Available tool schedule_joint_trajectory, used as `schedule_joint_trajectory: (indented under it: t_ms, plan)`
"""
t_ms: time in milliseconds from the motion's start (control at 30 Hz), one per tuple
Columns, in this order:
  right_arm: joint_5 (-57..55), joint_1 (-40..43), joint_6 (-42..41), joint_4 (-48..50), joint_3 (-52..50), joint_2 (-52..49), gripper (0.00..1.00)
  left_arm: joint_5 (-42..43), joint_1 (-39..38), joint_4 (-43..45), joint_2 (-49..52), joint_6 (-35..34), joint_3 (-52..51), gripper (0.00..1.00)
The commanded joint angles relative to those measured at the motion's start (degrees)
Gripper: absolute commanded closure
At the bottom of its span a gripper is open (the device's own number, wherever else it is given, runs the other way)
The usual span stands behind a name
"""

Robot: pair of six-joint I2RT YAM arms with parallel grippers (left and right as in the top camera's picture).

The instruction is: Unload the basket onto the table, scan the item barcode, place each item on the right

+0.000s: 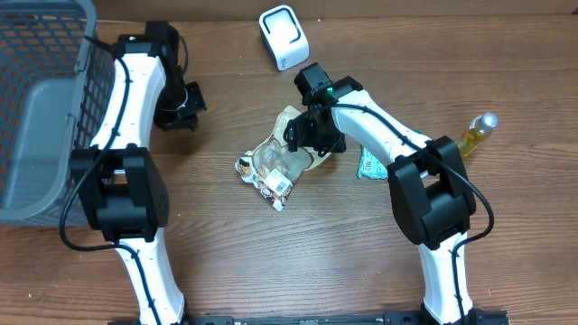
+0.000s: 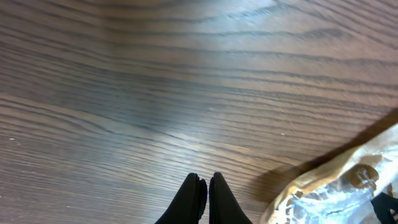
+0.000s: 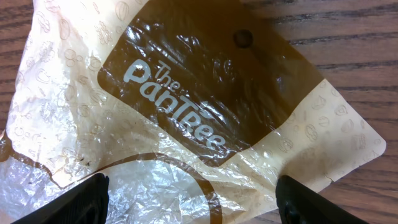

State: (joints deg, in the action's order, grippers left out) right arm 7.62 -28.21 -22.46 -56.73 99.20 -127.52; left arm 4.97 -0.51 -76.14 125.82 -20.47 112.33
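Bag (image 1: 280, 162) lies mid-table, crumpled, between your two arms. It is cream and brown with a clear part, and "The PanTree" is printed on the brown patch. There is a white label at its near end, too small to read.

Your right gripper (image 1: 312, 135) hangs over the bag's far end with its jaws spread wide. In its wrist view the two fingers (image 3: 81, 198) straddle the plastic, one at each side. You cannot tell whether they touch it; nothing is pinched.

Your left gripper (image 1: 178, 108) is closed and empty, its fingertips (image 2: 194, 190) pressed together over bare table (image 2: 186, 74). The bag's edge shows just at the lower right of that view, apart from the tips.

Scanner (image 1: 284, 38) stands at the far edge, well apart from the bag. Basket (image 1: 45, 90) is far left. Bottle (image 1: 477, 131) and teal packet (image 1: 370, 164) lie by the right arm.
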Motion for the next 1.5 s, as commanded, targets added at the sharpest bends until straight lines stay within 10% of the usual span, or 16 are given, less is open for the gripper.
schedule_joint_trajectory:
  t_ms: [0, 1467]
  plan:
    - [0.0, -0.2, 0.0, 0.0, -0.5, 2.5, 0.17, 0.6, -2.1, -0.2, 0.1, 1.3, 0.3, 0.96]
    - [0.0, -0.2, 0.0, -0.1, -0.5, 2.5, 0.11, 2.1, -13.0, 11.8, 0.1, 0.7, -14.7, 0.96]
